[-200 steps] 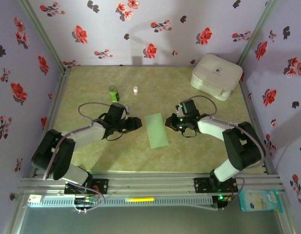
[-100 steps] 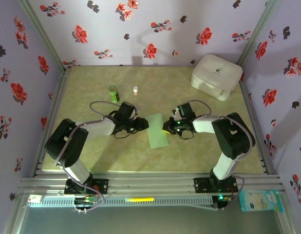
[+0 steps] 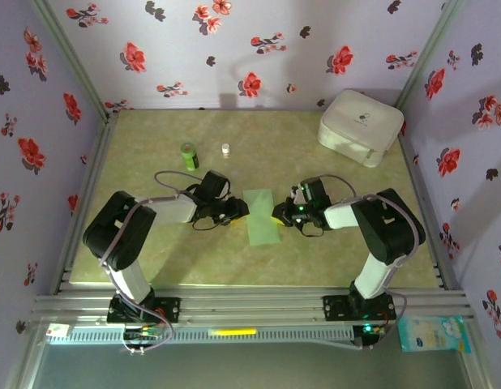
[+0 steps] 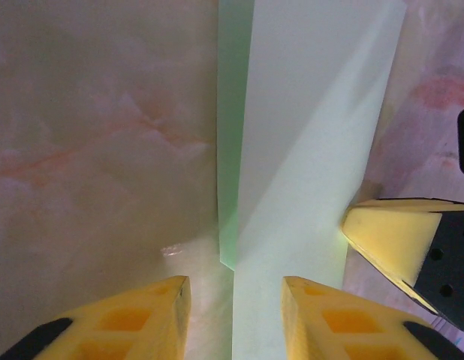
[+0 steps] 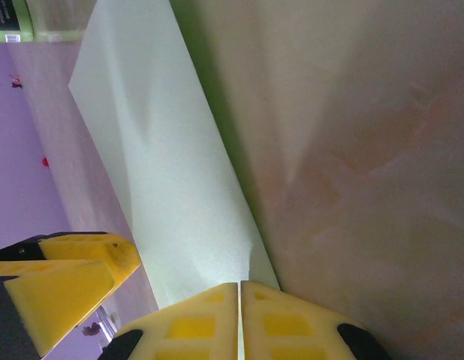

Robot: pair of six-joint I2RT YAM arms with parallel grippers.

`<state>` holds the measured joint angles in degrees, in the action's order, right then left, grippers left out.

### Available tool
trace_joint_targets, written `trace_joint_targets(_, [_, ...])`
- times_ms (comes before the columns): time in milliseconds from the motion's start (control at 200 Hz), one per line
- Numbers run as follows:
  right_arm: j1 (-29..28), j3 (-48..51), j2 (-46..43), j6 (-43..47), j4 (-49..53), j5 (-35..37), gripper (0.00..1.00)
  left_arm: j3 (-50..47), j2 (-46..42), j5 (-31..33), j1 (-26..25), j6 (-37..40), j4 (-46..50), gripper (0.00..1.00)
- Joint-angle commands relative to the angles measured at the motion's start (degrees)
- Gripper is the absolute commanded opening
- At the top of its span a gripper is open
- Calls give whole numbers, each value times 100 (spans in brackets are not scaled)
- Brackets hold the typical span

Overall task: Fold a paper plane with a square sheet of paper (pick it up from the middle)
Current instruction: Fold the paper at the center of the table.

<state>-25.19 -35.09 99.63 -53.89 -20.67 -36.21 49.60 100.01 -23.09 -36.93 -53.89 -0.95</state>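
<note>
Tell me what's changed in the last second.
The left gripper slid right to the sheet; its open jaws now straddle the left edge. The right gripper shifted slightly nearer along the right edge, shut on it, its arm folding in. The sheet turned slightly; the bottle and case stayed put.

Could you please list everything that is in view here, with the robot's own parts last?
paper: one, pale green, table centre, between the fingers.
bottle: one, green, far left.
small cylinder: one, whitish, right of the bottle.
case: one, white, far right corner.
packet: one, blue and white, off the table, near right.
table: one, marbled beige-green, under all.
left fingers: two, yellow, open astride the paper's edge.
right fingers: two, yellow, shut on the paper's opposite edge.
</note>
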Motion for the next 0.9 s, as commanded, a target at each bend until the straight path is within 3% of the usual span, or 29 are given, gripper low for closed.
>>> trace_joint_targets(0, [-39,204,250,-192,194,415,10,165,178,-162,-60,-121,-143,35])
trace_joint_targets(420, [-39,196,250,-183,251,441,10,89,342,-208,-113,-329,-378,30])
trace_joint_targets(890, [-39,169,262,-192,249,458,12,-6,232,-218,-122,-390,-441,17])
